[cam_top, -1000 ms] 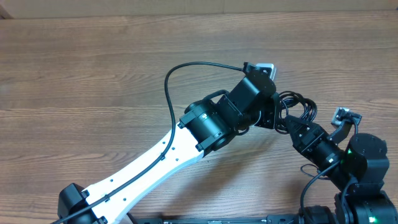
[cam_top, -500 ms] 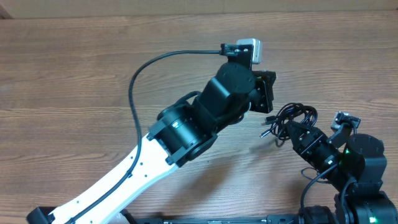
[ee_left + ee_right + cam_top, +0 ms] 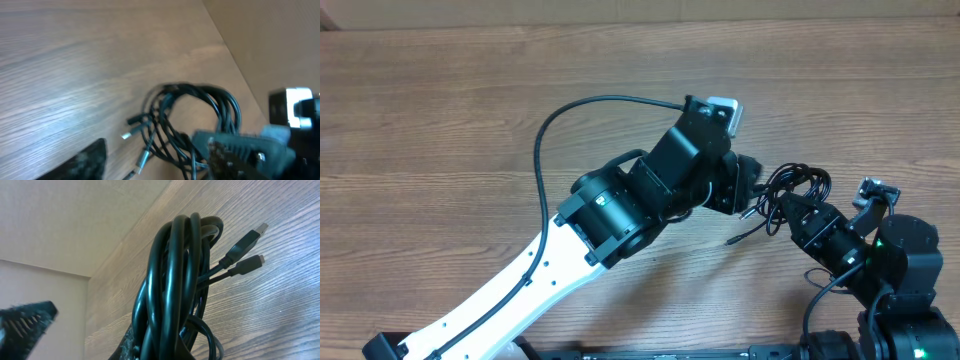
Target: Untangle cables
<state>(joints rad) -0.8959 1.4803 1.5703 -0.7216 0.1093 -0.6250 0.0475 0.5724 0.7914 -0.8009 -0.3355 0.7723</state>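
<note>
Right gripper point(image 3: 784, 212): clenched on the cables point(image 3: 802, 182), gripping the bundle at its near edge.
Left gripper point(image 3: 748, 187): just left of the bundle; it is parted.
Cables: black cords wound in several tight loops, at the right side of the bench point(image 3: 470, 120).
Plug ends point(image 3: 250, 235): two stick out sideways from the loops.
Loose strand point(image 3: 745, 236): trails left above the wood.

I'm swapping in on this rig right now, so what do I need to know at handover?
Right tool: shut on the cables, one knotted bundle at the right side of the table, with plug ends poking out toward the left arm.
Left tool: beside the bundle, apparently holding nothing; open.
Done: bundle gripped.
Left: pull each strand free; none is separated yet.
</note>
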